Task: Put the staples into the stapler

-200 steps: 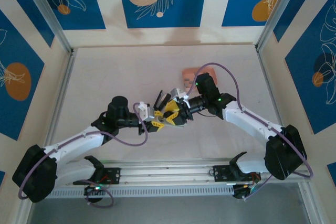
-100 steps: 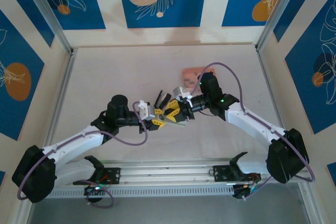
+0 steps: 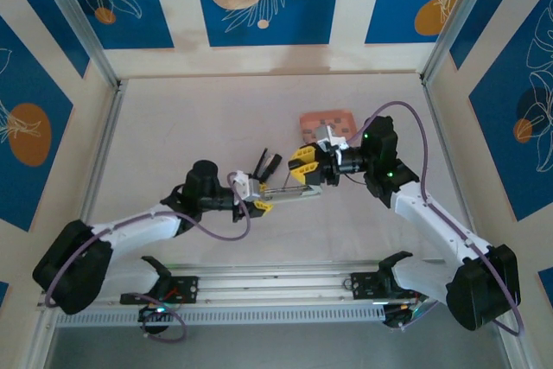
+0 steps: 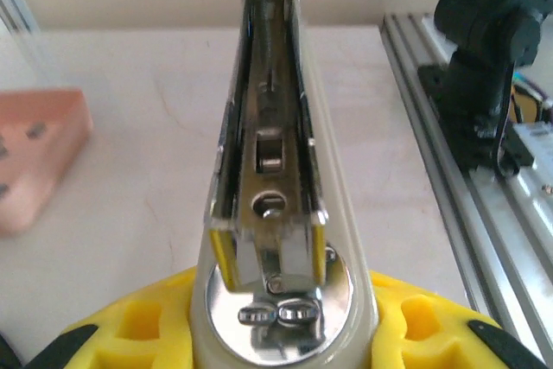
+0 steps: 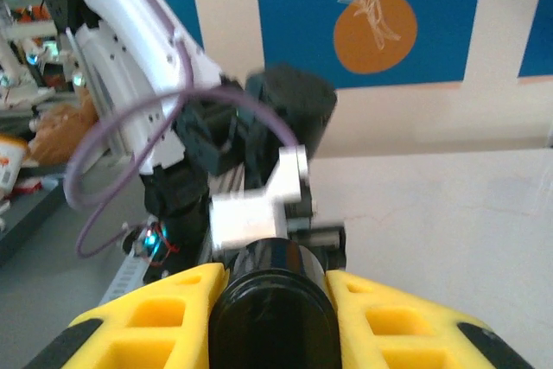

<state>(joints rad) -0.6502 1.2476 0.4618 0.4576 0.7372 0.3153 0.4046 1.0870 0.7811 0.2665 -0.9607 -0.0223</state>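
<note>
Staples point(image 3: 333, 119): grey patches on the salmon tray point(image 3: 307, 117), far-centre of the table point(image 3: 190, 118). They are too small to count, and the tray's near edge is covered by the right arm. In the left wrist view the tray point(image 4: 47, 170) is cut off at the left edge and the staples point(image 4: 34, 131) are just blurred smudges. The stapler point(image 3: 289, 193) is held in the air near of the tray and apart from it, its open metal channel point(image 4: 268, 153) facing up; the far end runs out of frame. The left claw point(image 3: 252, 202) pinches the stapler's cream base at the anvil end, a yellow finger point(image 4: 130, 330) on each side. The right claw point(image 3: 302, 166) sits just beyond the stapler's right half, its fingers point(image 5: 164, 308) tight against a glossy black rounded part point(image 5: 272, 287). That looks like a grip, but I can't tell what the part is. A black piece point(image 3: 268, 164) lies just beyond the stapler, unidentifiable.
</note>
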